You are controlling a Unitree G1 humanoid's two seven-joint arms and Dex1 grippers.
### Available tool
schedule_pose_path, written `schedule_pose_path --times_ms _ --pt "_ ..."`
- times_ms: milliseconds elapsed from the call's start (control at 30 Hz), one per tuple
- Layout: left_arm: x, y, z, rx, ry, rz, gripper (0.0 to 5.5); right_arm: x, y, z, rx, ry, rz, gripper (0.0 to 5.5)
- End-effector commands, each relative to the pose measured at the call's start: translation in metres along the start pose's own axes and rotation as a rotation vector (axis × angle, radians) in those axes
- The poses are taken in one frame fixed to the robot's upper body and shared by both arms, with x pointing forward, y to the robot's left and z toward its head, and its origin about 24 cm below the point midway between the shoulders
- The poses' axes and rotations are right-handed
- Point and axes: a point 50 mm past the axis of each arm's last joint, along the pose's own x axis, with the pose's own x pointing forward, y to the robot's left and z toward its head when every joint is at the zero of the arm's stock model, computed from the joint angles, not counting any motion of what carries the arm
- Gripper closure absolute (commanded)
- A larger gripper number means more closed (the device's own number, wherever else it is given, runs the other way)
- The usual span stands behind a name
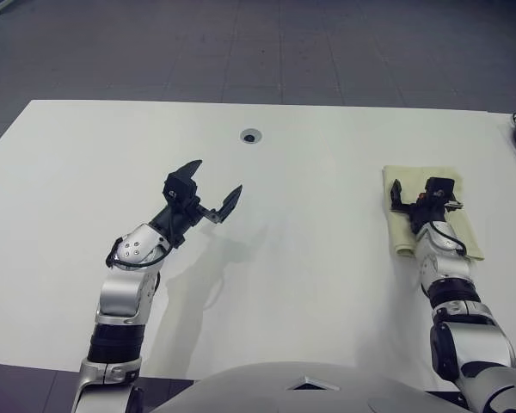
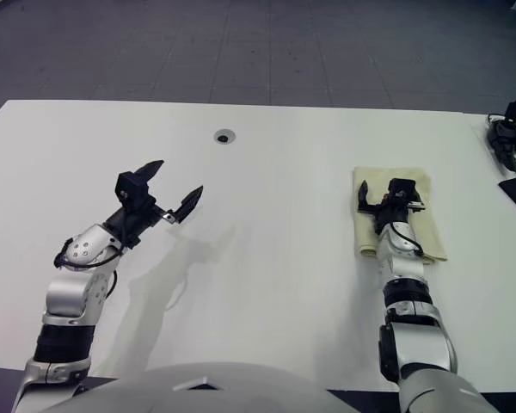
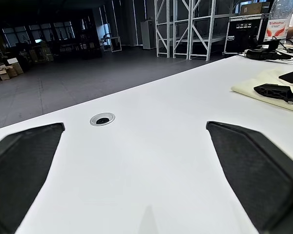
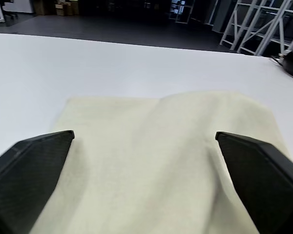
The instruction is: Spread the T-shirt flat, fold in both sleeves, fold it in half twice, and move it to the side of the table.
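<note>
The pale yellow cloth T-shirt (image 1: 400,234) lies folded small near the white table's (image 1: 310,258) right edge. The right gripper (image 1: 424,196) sits over it, fingers spread, holding nothing; the left gripper (image 1: 215,178), also spread wide, hangs above the table's left half

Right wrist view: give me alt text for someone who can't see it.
A folded pale-yellow T-shirt lies flat on the white table, framed between the two black fingers of the open right gripper.
</note>
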Motion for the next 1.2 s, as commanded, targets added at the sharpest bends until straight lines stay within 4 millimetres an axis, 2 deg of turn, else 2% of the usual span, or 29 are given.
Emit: schedule_pose_path --times_ms 33,233,367,500,600,767,933,1100,1200 --pt "-0.005 0.004 0.0 0.014 0.003 0.003 0.1 -0.049 0.008 -0.102 -0.032 0.396 -0.053 0.11" --pt "0.001 0.004 0.003 0.023 -0.006 -0.015 0.1 -0.039 0.006 -0.073 -0.052 0.188 -0.107 0.11" --pt "0.002 0.006 0.006 0.03 -0.017 -0.017 0.1 -0.041 0.019 -0.051 0.035 0.103 -0.005 0.11" --pt "-0.002 0.003 0.014 0.049 -0.054 0.001 0.1 -0.065 0.033 -0.017 0.056 0.02 0.166 0.11" --pt "-0.005 0.01 0.016 0.06 -0.078 0.051 0.1 -0.083 0.052 0.02 0.058 -0.102 0.255 0.11" --pt "0.0 0.02 0.018 0.058 -0.111 0.082 0.1 -0.107 0.085 0.065 0.068 -0.304 0.306 0.11" --pt "0.007 0.019 0.026 0.059 -0.192 0.084 0.1 -0.114 0.095 0.089 0.07 -0.44 0.287 0.11" --pt "0.01 0.021 0.024 0.058 -0.239 0.121 0.1 -0.115 0.097 0.108 0.028 -0.532 0.279 0.11" --pt "0.011 0.016 0.021 0.055 -0.27 0.188 0.1 -0.114 0.097 0.12 0.072 -0.551 0.271 0.11"
